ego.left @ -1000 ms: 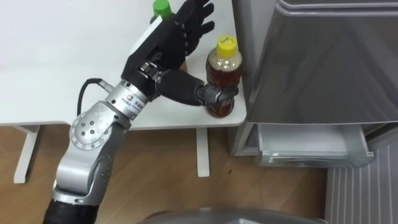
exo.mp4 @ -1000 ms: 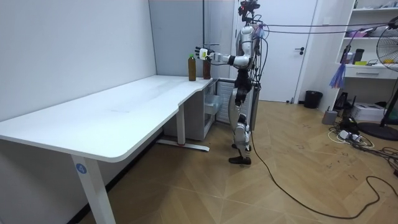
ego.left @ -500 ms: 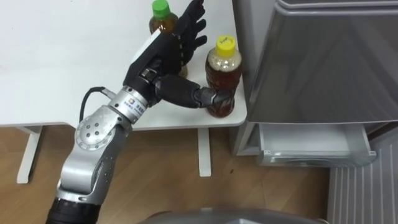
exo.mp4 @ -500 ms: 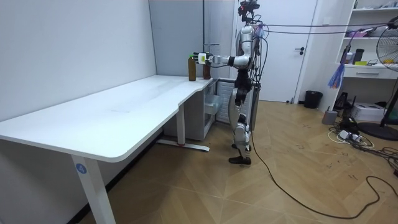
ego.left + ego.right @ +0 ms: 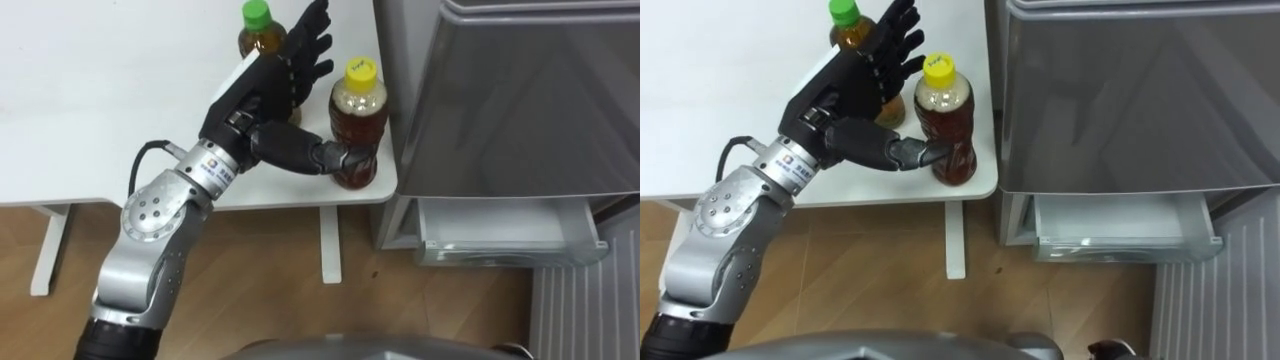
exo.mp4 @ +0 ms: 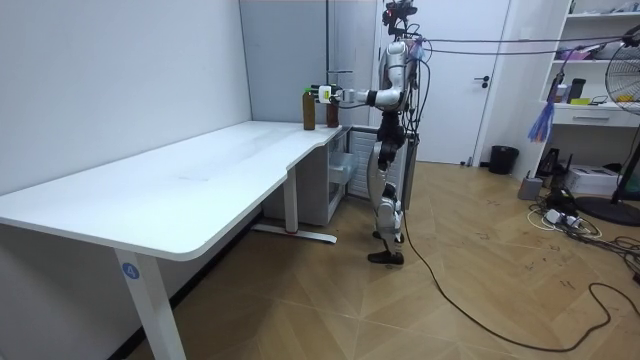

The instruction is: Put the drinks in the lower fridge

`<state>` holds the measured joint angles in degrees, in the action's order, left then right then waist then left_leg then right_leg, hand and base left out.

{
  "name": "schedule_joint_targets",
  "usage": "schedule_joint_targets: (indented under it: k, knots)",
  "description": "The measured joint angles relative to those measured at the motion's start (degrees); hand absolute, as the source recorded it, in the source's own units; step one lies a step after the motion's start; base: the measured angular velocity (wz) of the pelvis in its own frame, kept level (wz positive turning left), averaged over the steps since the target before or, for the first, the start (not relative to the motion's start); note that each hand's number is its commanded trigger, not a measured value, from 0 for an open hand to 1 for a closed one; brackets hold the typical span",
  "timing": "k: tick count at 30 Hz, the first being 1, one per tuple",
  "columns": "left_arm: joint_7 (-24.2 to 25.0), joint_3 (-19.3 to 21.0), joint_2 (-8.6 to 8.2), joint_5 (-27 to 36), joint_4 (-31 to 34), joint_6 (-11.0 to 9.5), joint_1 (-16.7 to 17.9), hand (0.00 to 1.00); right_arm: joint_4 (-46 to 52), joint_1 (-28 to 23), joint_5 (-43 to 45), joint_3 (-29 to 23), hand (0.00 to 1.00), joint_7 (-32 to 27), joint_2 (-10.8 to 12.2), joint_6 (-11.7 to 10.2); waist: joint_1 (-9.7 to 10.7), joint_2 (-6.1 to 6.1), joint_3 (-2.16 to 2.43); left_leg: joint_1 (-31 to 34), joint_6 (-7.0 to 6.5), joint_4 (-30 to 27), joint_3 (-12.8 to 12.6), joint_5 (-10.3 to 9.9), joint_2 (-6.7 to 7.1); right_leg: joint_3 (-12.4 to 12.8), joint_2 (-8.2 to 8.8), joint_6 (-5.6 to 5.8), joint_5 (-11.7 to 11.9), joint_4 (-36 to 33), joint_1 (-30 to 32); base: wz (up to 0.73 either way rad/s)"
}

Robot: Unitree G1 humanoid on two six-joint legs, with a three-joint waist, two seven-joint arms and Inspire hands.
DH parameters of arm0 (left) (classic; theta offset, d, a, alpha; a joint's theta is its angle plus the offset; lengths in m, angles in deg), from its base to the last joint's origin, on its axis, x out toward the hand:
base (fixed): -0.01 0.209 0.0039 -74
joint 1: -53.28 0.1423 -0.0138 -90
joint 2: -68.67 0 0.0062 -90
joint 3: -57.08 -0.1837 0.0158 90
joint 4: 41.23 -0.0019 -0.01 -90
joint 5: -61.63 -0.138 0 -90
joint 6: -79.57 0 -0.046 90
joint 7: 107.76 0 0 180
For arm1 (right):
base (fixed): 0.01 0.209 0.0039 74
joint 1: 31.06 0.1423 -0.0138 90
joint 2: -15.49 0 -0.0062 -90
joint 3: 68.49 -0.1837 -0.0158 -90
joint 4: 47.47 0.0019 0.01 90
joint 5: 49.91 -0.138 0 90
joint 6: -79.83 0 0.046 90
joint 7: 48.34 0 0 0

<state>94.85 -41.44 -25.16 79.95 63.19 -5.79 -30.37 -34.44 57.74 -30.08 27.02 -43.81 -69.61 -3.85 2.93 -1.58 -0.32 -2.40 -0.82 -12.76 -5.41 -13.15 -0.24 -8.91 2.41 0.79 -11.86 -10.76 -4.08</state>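
Starting at the left robot hand [image 5: 255, 95], upper centre of the left eye view. Spread wide, fingers straight and fanned up-frame, pinching nothing. Touching nothing for certain, the thumb tip only overlapping in view the clear plastic bottle of brown tea with a yellow cap [image 5: 358, 120]. Reads as a pre-grasp: opened wide to clear the bottle's body before wrapping, not yet closed round it.

That bottle upright on the white bench [image 5: 90, 110], at the bench's right corner, centre of frame, just beside the grey fridge front [image 5: 520, 100]. Probably parked there to keep the carry short.

Further up-frame, a second brown-tea bottle with a green cap [image 5: 256, 20], also upright, partly hidden behind the fanned fingers. Cannot tell whether touching them.

Lower right of frame, below the bench corner: a pale fridge drawer [image 5: 505, 235] pulled out over the wooden floor [image 5: 260, 270]. Looks like the destination, open so no hand is needed for it. Neither drink in it yet, so judging the task at its first pick.

In the room view, standing at the far end of the bench beside the fridge, arm stretched level toward the bottles.

Risk, as a guess: a thumb push so near the bench edge could slide or tip the bottle. Better to curl round the waist first, then lift.
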Motion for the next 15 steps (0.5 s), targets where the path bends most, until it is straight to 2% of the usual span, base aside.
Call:
schedule_joint_targets:
  k: [15]
  knots:
    - [0.09, -1.15, 0.06, -0.48, -1.05, 0.04, 0.10, 0.00, 0.90, -0.05, 0.68, 0.01, 0.00, -0.08, 0.00, -0.52, 0.07, -0.04, -0.07, -0.17, 0.00, 0.02, 0.00, 0.00, -0.01, -0.08, -0.02, 0.00, 0.00, 0.09, -0.27, 0.00]
